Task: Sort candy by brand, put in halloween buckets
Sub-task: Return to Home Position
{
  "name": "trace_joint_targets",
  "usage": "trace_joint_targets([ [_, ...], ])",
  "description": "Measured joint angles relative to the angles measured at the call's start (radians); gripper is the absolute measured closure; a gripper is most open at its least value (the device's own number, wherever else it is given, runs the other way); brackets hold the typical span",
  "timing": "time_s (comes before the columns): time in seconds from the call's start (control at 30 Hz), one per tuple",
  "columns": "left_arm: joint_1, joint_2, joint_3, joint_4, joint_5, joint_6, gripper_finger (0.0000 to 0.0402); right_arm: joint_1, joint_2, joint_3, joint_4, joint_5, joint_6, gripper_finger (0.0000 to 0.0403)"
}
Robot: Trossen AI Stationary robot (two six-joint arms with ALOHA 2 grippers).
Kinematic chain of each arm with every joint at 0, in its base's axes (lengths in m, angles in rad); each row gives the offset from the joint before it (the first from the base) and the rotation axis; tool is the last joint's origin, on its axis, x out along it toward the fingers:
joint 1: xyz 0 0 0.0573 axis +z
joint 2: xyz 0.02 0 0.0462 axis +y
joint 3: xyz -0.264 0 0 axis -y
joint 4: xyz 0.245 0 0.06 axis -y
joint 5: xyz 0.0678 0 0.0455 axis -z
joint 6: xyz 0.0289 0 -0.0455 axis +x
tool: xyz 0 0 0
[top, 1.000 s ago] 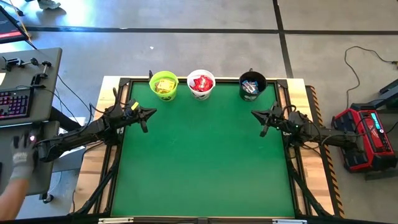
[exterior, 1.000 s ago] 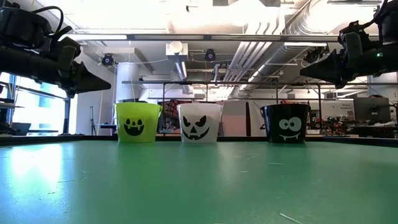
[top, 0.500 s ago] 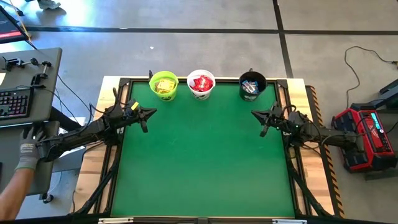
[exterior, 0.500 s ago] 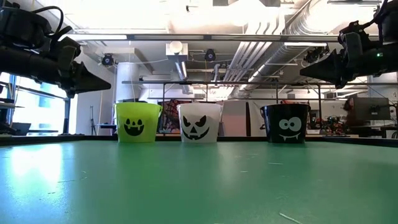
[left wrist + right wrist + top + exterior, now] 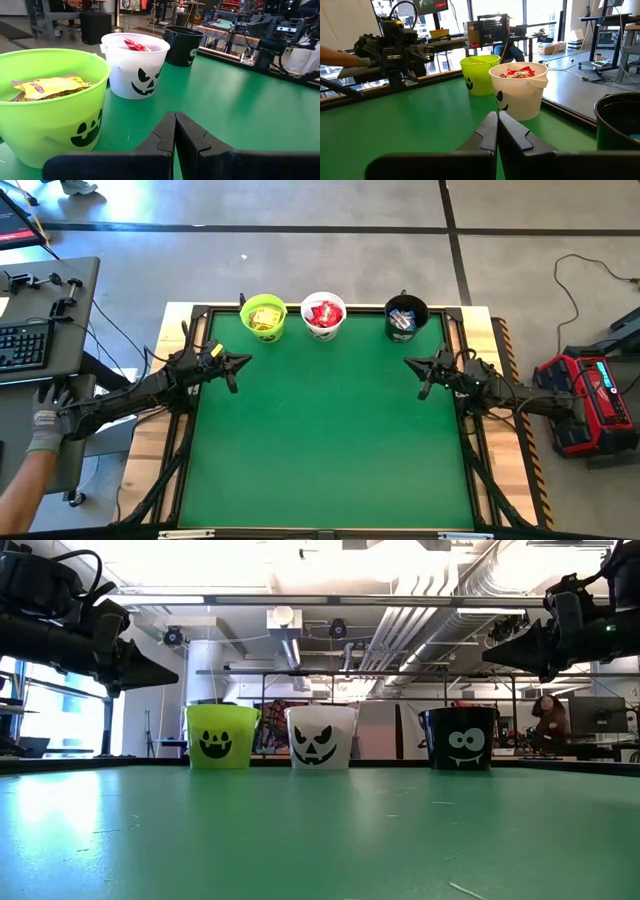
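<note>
Left tool (image 5: pixel 233 366) was closed tight with nothing in it, hanging over the counter (image 5: pixel 330 440) well off the white bucket (image 5: pixel 323 317), on its lime side. Right tool (image 5: pixel 424 372) was likewise closed and empty, on the black side. Lime bucket (image 5: pixel 263 317) stood just beside the white bucket and held yellow packets (image 5: pixel 47 86). Red packets (image 5: pixel 520 73) lay in the white one, blue-and-white bars (image 5: pixel 402 319) in the black bucket (image 5: pixel 406 306) near its other side. Candy judged light, with glossy, crinkly, likely slippery wrappers; pinch across the flat middle. Buckets were smooth thin plastic, round and tapered.
</note>
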Motion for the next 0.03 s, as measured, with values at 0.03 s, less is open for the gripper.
trace_joint_targets([
  [0.03,0.000,0.000,0.000,0.000,0.000,0.000,0.0401,0.000,0.000,0.000,0.000,0.000,0.000,0.0402],
])
